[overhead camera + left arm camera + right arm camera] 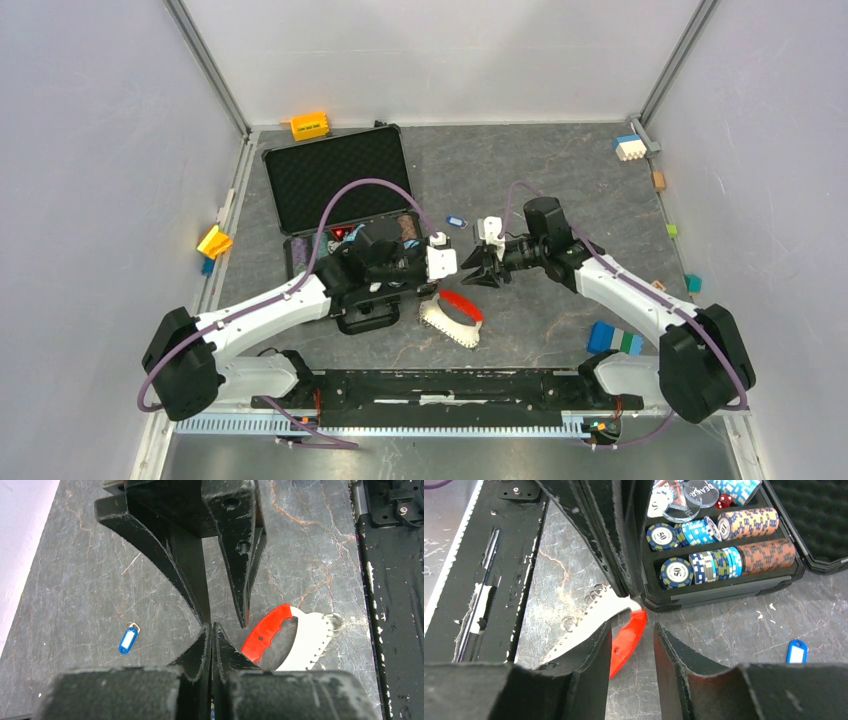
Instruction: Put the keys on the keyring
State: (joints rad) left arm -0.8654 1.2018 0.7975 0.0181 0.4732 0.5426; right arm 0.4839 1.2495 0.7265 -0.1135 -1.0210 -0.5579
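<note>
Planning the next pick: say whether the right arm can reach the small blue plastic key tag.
Probably yes. The small blue plastic key tag lies uncovered just beyond the right gripper, whose jaws are parted; the shut left gripper sits tip to tip with it, not over the tag.

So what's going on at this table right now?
The job is putting a blue key on the keyring, but neither is held. The key lies on the table; the keyring lies near the open chip case. The left hand is shut and empty, the right hand open, tips nearly meeting.
</note>
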